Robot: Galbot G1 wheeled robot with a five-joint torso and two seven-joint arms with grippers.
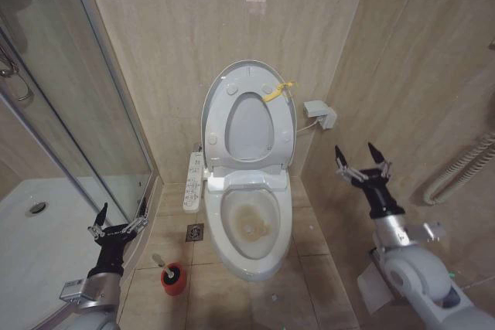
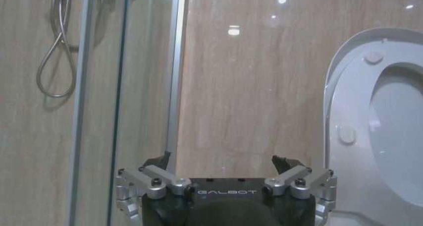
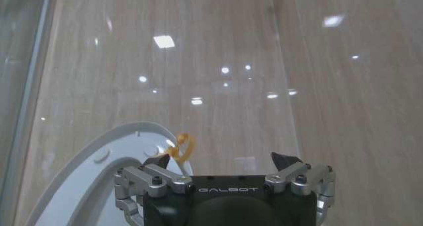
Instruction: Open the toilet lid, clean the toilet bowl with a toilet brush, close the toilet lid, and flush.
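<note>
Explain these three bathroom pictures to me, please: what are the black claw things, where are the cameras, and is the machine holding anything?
This is a wheeled robot with two arms. The claws are its grippers. The wide picture comes from a camera on its head, looking down at a toilet. The left gripper hangs low beside the glass shower door; the right gripper is raised near the side wall. Both are open and hold nothing.

The other two pictures come from cameras on each wrist, so each shows its own gripper close up, facing the tiled wall.

The toilet lid and seat stand raised, a yellow tag on the lid. The toilet bowl is stained brownish inside. On the floor, the toilet brush sits in its red holder.
</note>
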